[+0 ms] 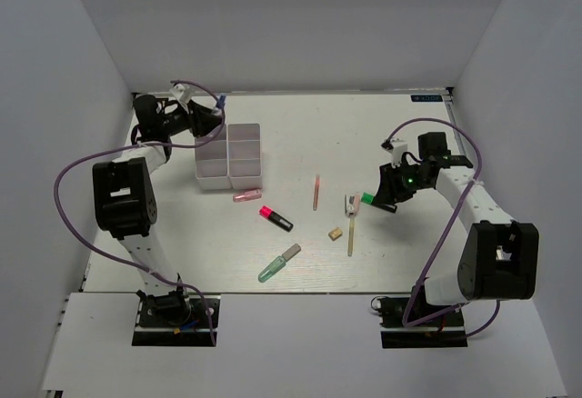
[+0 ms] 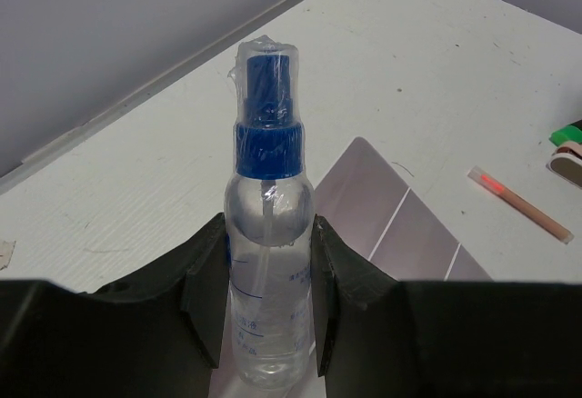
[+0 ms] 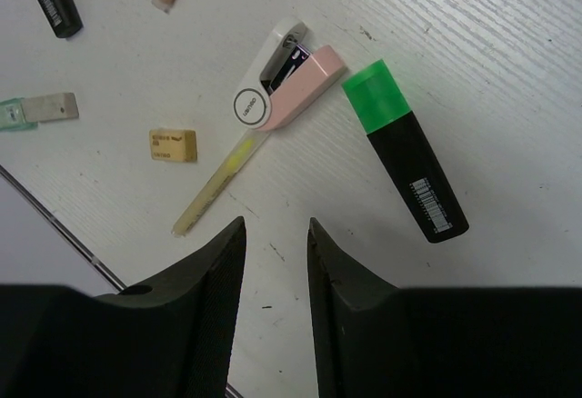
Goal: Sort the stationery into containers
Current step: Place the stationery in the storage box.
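Left gripper (image 2: 268,262) grips a blue-capped spray bottle (image 2: 266,134) near the white trays (image 1: 227,183)

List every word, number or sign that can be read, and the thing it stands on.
Nothing can be read.
On the green-black marker: a barcode with tiny digits, too small.
On the stapler: a black ring sign, small print beside it, blurred.
On the eraser: dark print, blurred.
On the spray bottle: blue scale lines and print, blurred.
On the blue sticker in the far right corner: too small.
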